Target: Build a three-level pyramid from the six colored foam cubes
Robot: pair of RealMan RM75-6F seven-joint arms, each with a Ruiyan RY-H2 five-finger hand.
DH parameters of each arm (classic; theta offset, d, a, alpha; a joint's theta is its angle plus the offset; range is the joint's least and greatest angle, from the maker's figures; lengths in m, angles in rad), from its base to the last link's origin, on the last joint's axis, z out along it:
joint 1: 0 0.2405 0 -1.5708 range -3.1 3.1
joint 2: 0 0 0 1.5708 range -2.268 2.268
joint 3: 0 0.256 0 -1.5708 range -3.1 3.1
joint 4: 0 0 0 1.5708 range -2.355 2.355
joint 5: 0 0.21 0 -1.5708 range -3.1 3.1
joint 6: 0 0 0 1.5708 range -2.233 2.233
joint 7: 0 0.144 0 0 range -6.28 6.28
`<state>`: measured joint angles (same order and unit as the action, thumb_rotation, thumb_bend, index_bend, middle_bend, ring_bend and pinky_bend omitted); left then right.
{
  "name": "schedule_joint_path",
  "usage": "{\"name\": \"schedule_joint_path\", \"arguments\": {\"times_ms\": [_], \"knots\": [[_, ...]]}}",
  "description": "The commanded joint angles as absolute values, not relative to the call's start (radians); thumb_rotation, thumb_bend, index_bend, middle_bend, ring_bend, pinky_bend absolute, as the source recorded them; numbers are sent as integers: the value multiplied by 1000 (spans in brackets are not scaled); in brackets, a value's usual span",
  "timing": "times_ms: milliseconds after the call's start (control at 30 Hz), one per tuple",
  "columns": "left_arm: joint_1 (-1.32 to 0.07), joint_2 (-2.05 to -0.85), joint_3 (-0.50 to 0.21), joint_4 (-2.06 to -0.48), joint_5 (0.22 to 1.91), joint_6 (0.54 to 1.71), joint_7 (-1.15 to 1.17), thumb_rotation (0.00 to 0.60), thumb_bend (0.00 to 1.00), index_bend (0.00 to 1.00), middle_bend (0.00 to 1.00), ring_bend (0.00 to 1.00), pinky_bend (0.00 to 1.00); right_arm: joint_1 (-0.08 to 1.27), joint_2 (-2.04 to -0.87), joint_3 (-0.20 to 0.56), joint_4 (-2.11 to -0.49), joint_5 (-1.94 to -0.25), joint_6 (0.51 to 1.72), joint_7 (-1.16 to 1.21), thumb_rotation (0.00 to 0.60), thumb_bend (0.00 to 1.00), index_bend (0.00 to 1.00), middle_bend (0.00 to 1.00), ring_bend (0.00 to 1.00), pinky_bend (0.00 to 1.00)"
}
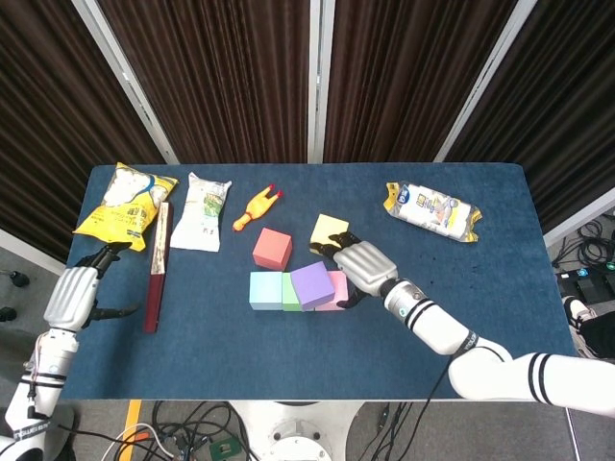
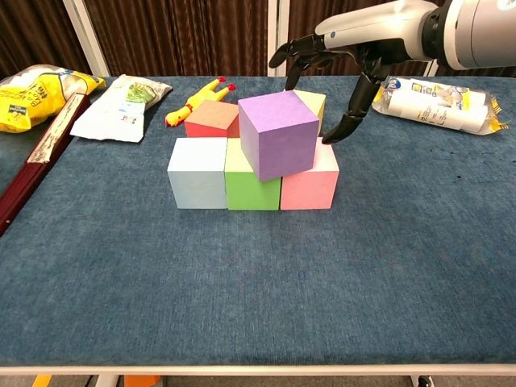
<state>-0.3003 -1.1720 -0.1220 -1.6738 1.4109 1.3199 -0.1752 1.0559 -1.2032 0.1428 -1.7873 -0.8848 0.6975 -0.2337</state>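
Right hand (image 2: 339, 76) empty, fingers spread, just right of purple cube (image 2: 278, 133).

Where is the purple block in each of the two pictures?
Head view: purple block sits near the middle of the table, on the green and pink blocks.
Chest view: purple block is centre, upper half, on that same row.
Shared landmark: the yellow rubber chicken behind the blocks.

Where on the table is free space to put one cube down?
Free: the wide front strip of the table before the light blue cube, and between the pink cube and white bag. Crowded: behind the purple cube.
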Motion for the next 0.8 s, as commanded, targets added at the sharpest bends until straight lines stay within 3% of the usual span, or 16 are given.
{"name": "schedule_joint_path", "arguments": {"times_ms": [33,400,800], "knots": [[-299,-1172,-122,-1674,1410,1321,-175,600,70,171,167,251,283,1054,-1224,138,-1770,-905,711,-237,600,38,124,161,0,0],[-294,-1172,-122,-1672,1405,1323,-176,600,70,171,162,251,282,1037,-1283,131,-1715,-981,737,-230,600,75,301,191,0,0],[-289,-1174,-119,-1667,1411,1327,-186,600,71,171,162,251,282,1009,-1320,148,-1719,-948,804,-239,600,124,483,234,0,0]]}}
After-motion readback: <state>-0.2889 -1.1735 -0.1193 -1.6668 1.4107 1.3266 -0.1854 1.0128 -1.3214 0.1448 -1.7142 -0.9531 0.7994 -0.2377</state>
